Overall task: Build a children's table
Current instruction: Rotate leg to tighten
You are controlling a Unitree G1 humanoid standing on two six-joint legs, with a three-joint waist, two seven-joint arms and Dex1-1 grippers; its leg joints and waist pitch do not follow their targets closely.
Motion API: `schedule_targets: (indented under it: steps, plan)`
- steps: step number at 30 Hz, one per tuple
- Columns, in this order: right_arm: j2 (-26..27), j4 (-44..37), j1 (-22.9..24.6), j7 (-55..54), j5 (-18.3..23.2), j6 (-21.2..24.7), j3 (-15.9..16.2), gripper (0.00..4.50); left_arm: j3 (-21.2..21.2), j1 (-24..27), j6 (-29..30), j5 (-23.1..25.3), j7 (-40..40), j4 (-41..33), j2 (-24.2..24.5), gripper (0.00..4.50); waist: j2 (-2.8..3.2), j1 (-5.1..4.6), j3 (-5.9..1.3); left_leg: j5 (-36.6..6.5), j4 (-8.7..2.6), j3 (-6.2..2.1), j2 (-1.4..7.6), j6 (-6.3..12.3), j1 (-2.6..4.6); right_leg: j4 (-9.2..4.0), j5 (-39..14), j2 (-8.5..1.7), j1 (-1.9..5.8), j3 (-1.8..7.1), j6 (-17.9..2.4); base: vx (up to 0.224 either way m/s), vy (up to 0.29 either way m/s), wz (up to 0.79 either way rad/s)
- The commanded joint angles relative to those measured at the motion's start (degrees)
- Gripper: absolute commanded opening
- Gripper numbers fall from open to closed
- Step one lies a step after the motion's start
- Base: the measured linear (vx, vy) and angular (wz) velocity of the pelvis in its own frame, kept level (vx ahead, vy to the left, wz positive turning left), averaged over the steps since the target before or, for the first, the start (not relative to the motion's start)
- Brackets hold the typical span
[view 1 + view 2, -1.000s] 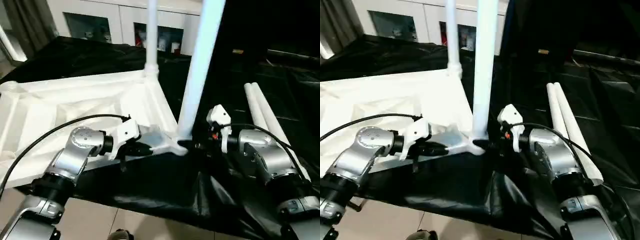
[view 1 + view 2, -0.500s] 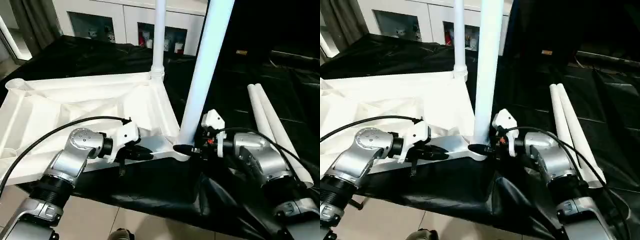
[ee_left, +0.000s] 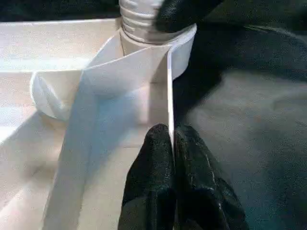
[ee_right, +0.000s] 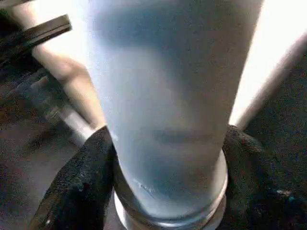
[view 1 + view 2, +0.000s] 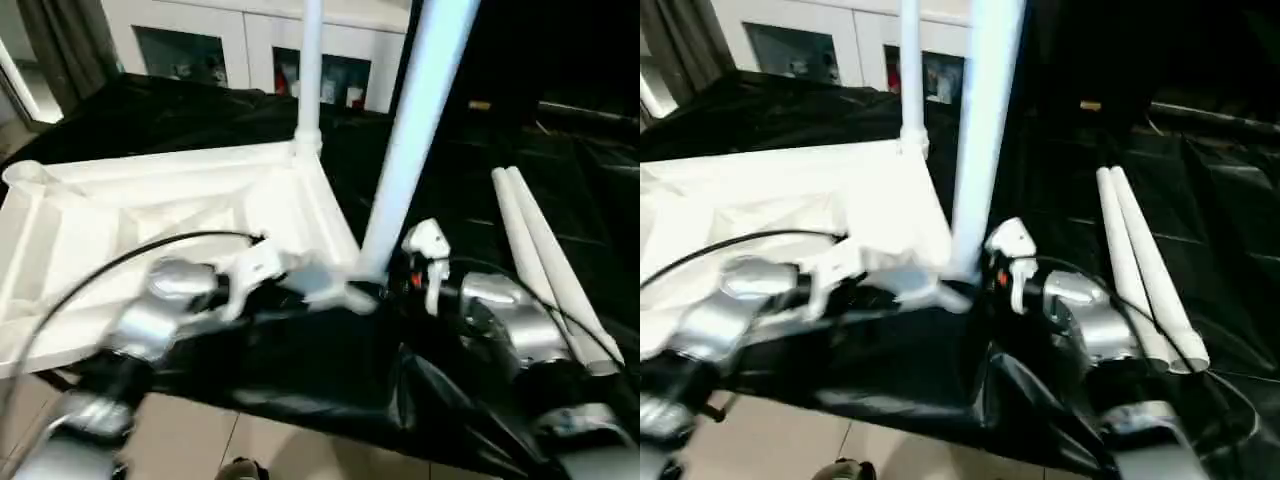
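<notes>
Head views, table top: the white table top (image 5: 150, 220) lies underside up on the black-covered counter (image 5: 470, 150), left of centre, ribs showing.
Head views, fitted legs: one leg (image 5: 309, 70) stands upright in the far right corner socket; a second, the near leg (image 5: 410, 140), stands in the near right corner socket (image 5: 355, 292).
Head views, loose legs: two more legs (image 5: 545, 265) lie side by side on the counter to the right, well apart from the top.
Head views, arms: the left gripper (image 5: 300, 290) reaches in from the left to the near right corner; the right gripper (image 5: 385, 290) comes in from the right at the foot of the near leg.
Head views, background: a white cabinet (image 5: 250, 40) with glass fronts stands at the far side.
Left wrist view: the left jaws are pressed together on the thin upright edge wall (image 3: 169, 96) of the table top, one finger (image 3: 156, 158) on each side, just short of the corner socket.
Right wrist view: the right jaws are spread around the base of the near leg, one finger (image 4: 81, 182) on each side of it, just above the threaded end.
</notes>
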Motion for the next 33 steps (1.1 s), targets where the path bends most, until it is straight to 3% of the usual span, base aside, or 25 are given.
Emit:
schedule_targets:
  steps: [1, 2, 3, 4, 6, 8, 9, 10, 12, 13, 14, 17, 22, 23, 24, 25, 27, 29, 30, 31, 32, 33]
  plan:
    - [2.2, 3.0, -0.1, -7.1, -0.3, 0.1, -1.0, 2.73, 1.4, -0.7, -0.2, -0.4, 8.7, 2.5, -3.5, 0.0, -0.57, -0.27, -3.72, -8.6, -3.23, -0.82, 2.17, 2.58, 1.95, -4.01, -2.1, -3.16, 2.26, 2.0, -14.4, 0.0, 0.0, 0.0]
    - [4.6, 4.7, -0.4, -14.4, -1.2, -0.2, -2.0, 2.73, 1.2, -1.5, 1.0, 0.6, 12.6, 3.8, -5.7, 0.0, -0.52, -0.25, -3.8, -8.5, -3.23, -0.86, 2.11, 2.42, 1.82, -3.93, -1.8, -3.19, 2.45, 1.98, -14.1, 0.0, 0.0, 0.0]
    - [4.6, 4.7, -0.4, -14.4, -1.2, -0.2, -2.0, 2.72, 1.2, -1.5, 1.0, 0.6, 12.6, 3.8, -5.7, 0.0, -0.48, -0.4, -3.63, -9.1, -3.32, -0.83, 2.12, 2.22, 1.9, -4.09, -2.3, -3.17, 2.18, 2.02, -13.8, 0.0, 0.0, 0.0]
    - [8.3, 7.3, -0.9, -26.9, -3.6, -0.3, -2.8, 2.72, 1.2, -3.0, 3.8, 1.4, 18.4, 5.8, -9.8, 0.0, -0.34, -0.55, -3.57, -9.9, -3.54, -0.84, 2.16, 1.47, 1.92, -4.28, -4.0, -3.24, 2.05, 2.03, -13.4, 0.0, 0.0, 0.0]
    - [10.9, 9.2, -1.7, -34.5, -4.7, 0.1, -3.9, 2.72, 0.6, -4.6, 4.2, 2.3, 22.6, 7.7, -13.3, 0.0, -0.34, -0.57, -3.44, -12.7, -3.77, -0.94, 2.02, -0.01, 2.32, -4.9, -8.7, -3.34, 1.96, 2.04, -12.4, 0.0, 0.0, 0.0]
    - [11.9, 10.0, -2.1, -36.7, -4.7, 0.0, -4.5, 2.72, 0.3, -5.3, 4.1, 2.6, 23.6, 8.6, -14.7, 0.0, -0.43, -0.52, -3.42, -13.9, -3.79, -0.94, 1.98, -0.12, 2.37, -5.16, -10.1, -3.41, 1.97, 2.14, -11.6, 0.0, 0.0, 0.0]
    - [12.6, 10.6, -2.5, -37.7, -4.7, -0.2, -4.9, 2.72, -0.3, -6.0, 2.9, 3.1, 24.0, 9.3, -15.6, 0.0, -0.16, -0.25, -3.45, -14.7, -3.91, -1.12, 1.96, 0.26, 2.17, -5.33, -11.1, -3.57, 2.23, 2.07, -10.4, 0.0, 0.0, 0.0]
    - [13.3, 11.3, -2.9, -38.6, -5.1, -1.0, -5.1, 2.72, -0.9, -6.7, 1.7, 3.8, 23.8, 10.1, -16.6, 0.0, -0.01, -0.37, -3.29, -16.5, -4.1, -1.07, 1.96, -0.03, 2.41, -5.78, -13.1, -3.47, 1.82, 2.11, -9.5, 0.0, 0.0, 0.0]
    - [13.9, 11.2, -3.1, -39.0, -5.4, -2.1, -5.3, 2.72, -2.3, -7.6, -1.1, 4.6, 22.1, 10.9, -17.6, 0.0, 0.06, -0.12, -3.5, -17.8, -4.24, -1.27, 2.01, -0.44, 2.61, -6.08, -14.7, -3.73, 2.03, 2.12, -8.4, 0.0, 0.0, 0.0]
    - [14.1, 10.9, -3.0, -39.0, -4.9, -2.9, -5.9, 2.72, -2.7, -8.0, -1.5, 5.0, 21.5, 11.3, -17.8, 0.0, 0.05, -0.18, -3.68, -16.7, -4.33, -1.37, 2.08, -0.32, 2.36, -5.76, -12.6, -3.63, 2.27, 2.05, -8.4, 0.0, 0.0, 0.0]
    - [14.0, 10.5, -2.9, -38.9, -4.8, -3.0, -6.1, 3.07, -2.8, -8.2, -1.8, 5.1, 21.2, 11.5, -17.8, 0.0, 0.36, -0.13, -3.74, -16.5, -4.37, -1.39, 2.14, -0.26, 2.45, -5.72, -11.8, -3.53, 2.18, 2.01, -8.4, 0.0, 0.0, 0.0]
    - [14.0, 9.7, -2.7, -39.9, -4.6, -4.8, -6.7, 3.44, -2.8, -8.7, -2.9, 5.3, 20.8, 12.4, -17.7, 0.0, 0.31, -0.07, -3.86, -15.2, -4.28, -1.24, 2.09, 0.25, 2.34, -5.49, -8.0, -3.49, 2.29, 1.95, -9.4, 0.0, 0.0, 0.0]
    - [12.2, 4.7, -1.8, -39.1, -7.2, -6.0, -4.3, 3.78, -2.0, -9.2, -5.7, 3.9, 19.3, 13.8, -17.5, 0.0, 0.31, -0.04, -3.97, -13.9, -4.2, -1.25, 1.99, 0.9, 2.05, -5.37, -6.4, -3.47, 2.56, 1.85, -9.8, 0.0, 0.0, 0.0]
    - [11.0, 1.4, -0.7, -37.8, -8.3, -6.2, -3.1, 3.78, -1.2, -9.4, -6.7, 2.9, 18.8, 14.1, -18.0, 0.0, -0.31, 0.22, -4.06, -12.2, -3.96, -1.12, 1.98, 1.62, 2.03, -5.2, -5.1, -3.49, 2.75, 1.85, -9.7, 0.0, 0.0, 0.0]
    - [9.1, -4.8, 1.5, -35.0, -8.4, -4.9, -2.2, 3.78, -0.2, -9.8, -8.6, 1.8, 18.6, 14.5, -18.7, 0.0, -0.39, 0.32, -4.08, -10.6, -3.81, -1.07, 1.88, 2.55, 1.83, -5.11, -3.2, -3.41, 3.02, 1.84, -9.7, 0.0, 0.0, 0.0]
    - [9.1, -4.8, 1.5, -35.0, -8.4, -4.9, -2.2, 3.78, -0.2, -9.8, -8.6, 1.8, 18.6, 14.5, -18.7, 0.0, -0.25, 0.72, -4.21, -10.0, -3.66, -1.03, 1.97, 3.13, 1.92, -5.0, -2.0, -3.56, 2.99, 1.89, -9.6, 0.0, 0.0, 0.0]
    - [7.8, -9.5, 3.1, -32.6, -7.5, -3.2, -1.9, 3.78, 0.3, -10.1, -10.6, 1.3, 18.7, 14.9, -19.0, 0.0, -0.57, 0.79, -4.48, -7.0, -3.3, -1.07, 1.97, 5.17, 1.69, -4.34, 2.7, -3.43, 3.13, 1.71, -10.2, 0.0, 0.0, 0.0]
    - [3.4, -17.8, 5.8, -25.7, -3.9, 1.2, -1.6, 3.78, 4.0, -10.6, -9.7, -3.0, 18.5, 14.4, -20.7, 0.0, -0.54, 0.93, -4.94, -3.9, -2.79, -1.03, 1.93, 6.66, 1.59, -3.68, 7.4, -3.35, 3.27, 1.6, -11.3, 0.0, 0.0, 0.0]
    - [1.4, -20.4, 6.7, -22.5, -2.3, 3.1, -1.4, 3.84, 5.5, -10.8, -9.0, -4.6, 18.2, 14.2, -21.2, 0.28, -0.62, 1.51, -5.33, -1.2, -2.12, -0.92, 2.06, 8.42, 1.59, -2.94, 13.5, -3.2, 3.32, 1.58, -12.8, 0.0, 0.0, 0.0]
    - [-2.4, -23.0, 7.8, -15.9, -0.4, 4.6, -0.3, 3.87, 7.1, -11.3, -7.8, -6.7, 17.2, 13.9, -21.5, 0.55, -0.71, 1.67, -5.22, -0.4, -1.99, -0.9, 1.92, 9.18, 1.3, -2.75, 15.8, -3.07, 3.44, 1.48, -13.5, 0.0, 0.0, 0.0]
    - [-3.2, -23.5, 8.0, -14.5, -0.1, 4.9, -0.1, 3.87, 7.4, -11.4, -7.7, -6.9, 17.0, 13.9, -21.4, 0.48, -0.27, 1.77, -5.3, 0.3, -1.75, -1.01, 2.29, 9.76, 1.22, -2.56, 17.8, -3.15, 3.06, 1.41, -14.1, 0.0, 0.0, 0.0]
    - [-5.7, -25.1, 8.6, -10.6, 0.7, 5.4, 0.7, 3.87, 8.0, -11.8, -7.8, -7.1, 16.7, 13.9, -21.0, 0.49, -0.77, 1.38, -5.08, -0.2, -1.67, -0.97, 1.93, 9.87, 0.62, -2.47, 16.9, -3.02, 3.41, 1.18, -14.2, 0.0, 0.0, 0.0]
